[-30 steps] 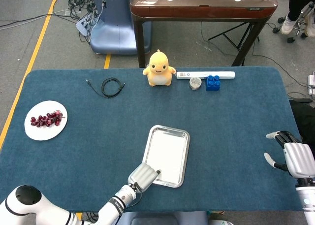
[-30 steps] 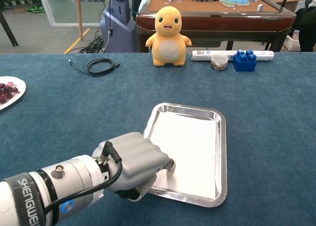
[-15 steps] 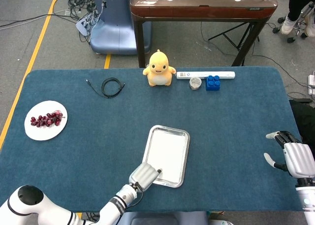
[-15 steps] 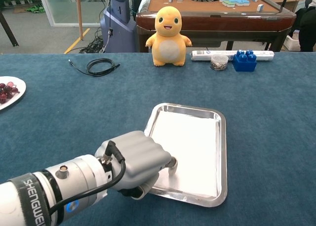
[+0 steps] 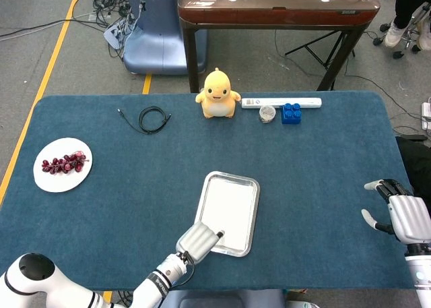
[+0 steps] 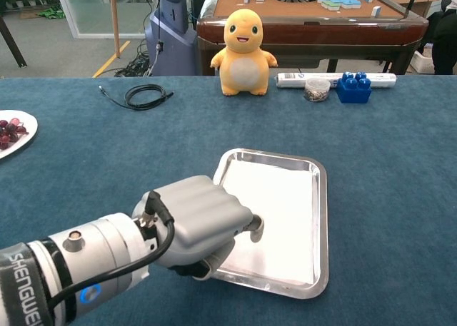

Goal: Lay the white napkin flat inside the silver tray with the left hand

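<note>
- Left hand (image 6: 203,222): at near-left corner of silver tray (image 5: 254,187), fingers curled, fingertip just above the napkin's near-left part; whether anything is pinched, cannot tell.
- White napkin (image 6: 275,215): lies spread inside the tray, covering most of its floor, looks flat.
- Judgement: laying appears essentially done; what is left is lifting the hand clear without dragging the napkin.
- Right hand (image 5: 401,213): far right edge of table, fingers spread, holding nothing.

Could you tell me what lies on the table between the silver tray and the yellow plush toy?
Nothing: in the head view, only bare blue cloth separates the silver tray from the yellow plush toy.
</note>
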`<state>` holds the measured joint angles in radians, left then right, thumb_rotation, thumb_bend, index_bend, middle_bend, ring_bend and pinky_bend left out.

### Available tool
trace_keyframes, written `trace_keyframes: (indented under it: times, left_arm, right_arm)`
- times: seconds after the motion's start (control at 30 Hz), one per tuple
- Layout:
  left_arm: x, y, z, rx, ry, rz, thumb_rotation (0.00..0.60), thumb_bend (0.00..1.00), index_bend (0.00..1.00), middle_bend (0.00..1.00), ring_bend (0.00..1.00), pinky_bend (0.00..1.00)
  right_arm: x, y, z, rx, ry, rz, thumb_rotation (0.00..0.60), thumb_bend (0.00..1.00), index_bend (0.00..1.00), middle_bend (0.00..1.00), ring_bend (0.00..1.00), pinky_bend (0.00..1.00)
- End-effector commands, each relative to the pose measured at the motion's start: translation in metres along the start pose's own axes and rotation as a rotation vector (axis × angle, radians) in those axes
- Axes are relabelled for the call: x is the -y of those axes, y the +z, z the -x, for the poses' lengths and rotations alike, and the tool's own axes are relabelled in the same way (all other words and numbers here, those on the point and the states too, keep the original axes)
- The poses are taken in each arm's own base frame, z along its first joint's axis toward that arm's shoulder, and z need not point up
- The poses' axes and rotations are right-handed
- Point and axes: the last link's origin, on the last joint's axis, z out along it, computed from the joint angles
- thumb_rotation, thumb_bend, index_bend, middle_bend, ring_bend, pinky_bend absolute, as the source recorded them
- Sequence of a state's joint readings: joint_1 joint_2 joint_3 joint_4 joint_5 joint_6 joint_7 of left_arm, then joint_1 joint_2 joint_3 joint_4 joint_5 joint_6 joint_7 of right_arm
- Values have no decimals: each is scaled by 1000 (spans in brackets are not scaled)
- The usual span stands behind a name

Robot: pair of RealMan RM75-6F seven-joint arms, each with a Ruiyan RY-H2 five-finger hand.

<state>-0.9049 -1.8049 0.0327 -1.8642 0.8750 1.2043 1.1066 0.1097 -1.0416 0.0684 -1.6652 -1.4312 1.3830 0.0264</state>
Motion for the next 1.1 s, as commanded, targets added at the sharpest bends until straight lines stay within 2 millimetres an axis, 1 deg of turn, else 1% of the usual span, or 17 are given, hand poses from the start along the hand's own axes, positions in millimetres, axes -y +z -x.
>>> trace_keyframes:
  times: [0.03, 0.17, 0.27, 0.37, 0.47, 0.53, 0.57, 0.63, 0.73, 0.87, 0.93, 1.0, 1.1]
  left_arm:
    - [10, -7, -5, -33, 4, -13, 600, 754, 237, 1000, 994, 1000]
    - [30, -20, -13, -89, 16, -48, 600, 721, 194, 990, 908, 1000]
    - [50, -30, -17, -122, 37, -90, 600, 694, 180, 949, 853, 1000]
    - [72, -42, -20, -141, 44, -145, 600, 673, 164, 856, 788, 998]
    - [94, -58, -19, -147, 40, -206, 600, 651, 148, 724, 724, 962]
    - [109, -73, -16, -135, 35, -249, 600, 640, 136, 620, 651, 909]
    - [115, -79, -15, -132, 25, -267, 600, 636, 132, 590, 625, 890]
    - [128, -94, -14, -132, -1, -304, 600, 630, 125, 509, 545, 821]
    - [145, -112, -12, -147, -22, -349, 600, 629, 125, 422, 449, 721]
    - [163, -138, -6, -137, -50, -416, 600, 622, 126, 276, 295, 528]
    - [172, -153, -1, -96, -67, -455, 600, 606, 135, 176, 204, 409]
    - [178, -166, 2, -100, -90, -487, 600, 599, 153, 128, 160, 348]
    - [183, -181, 8, -121, -84, -513, 600, 597, 185, 107, 127, 293]
  right_arm:
    - [0, 0, 0, -2, 1, 0, 600, 284, 328, 319, 196, 382]
    - [-1, 0, -1, -3, 1, 3, 600, 283, 328, 319, 195, 382]
    - [0, 0, 0, 0, -1, 3, 600, 284, 328, 319, 195, 381]
    - [0, 0, 1, 3, -4, 2, 600, 284, 328, 319, 196, 382]
    - [1, 1, 3, 7, -9, 3, 600, 284, 328, 319, 195, 382]
    - [1, 1, 4, 9, -12, 2, 600, 284, 328, 319, 195, 381]
    - [1, 1, 4, 10, -13, 3, 600, 285, 328, 319, 195, 382]
    - [2, 1, 6, 15, -18, 3, 600, 285, 328, 319, 196, 382]
    - [2, 1, 8, 24, -24, 3, 600, 284, 328, 319, 195, 381]
    - [4, 1, 11, 28, -31, 0, 600, 284, 328, 319, 195, 381]
    - [5, 1, 12, 31, -35, -2, 600, 284, 328, 319, 195, 382]
    - [6, 1, 13, 34, -38, -3, 600, 284, 328, 319, 195, 382]
    - [6, 1, 15, 39, -43, -4, 600, 284, 328, 320, 195, 382]
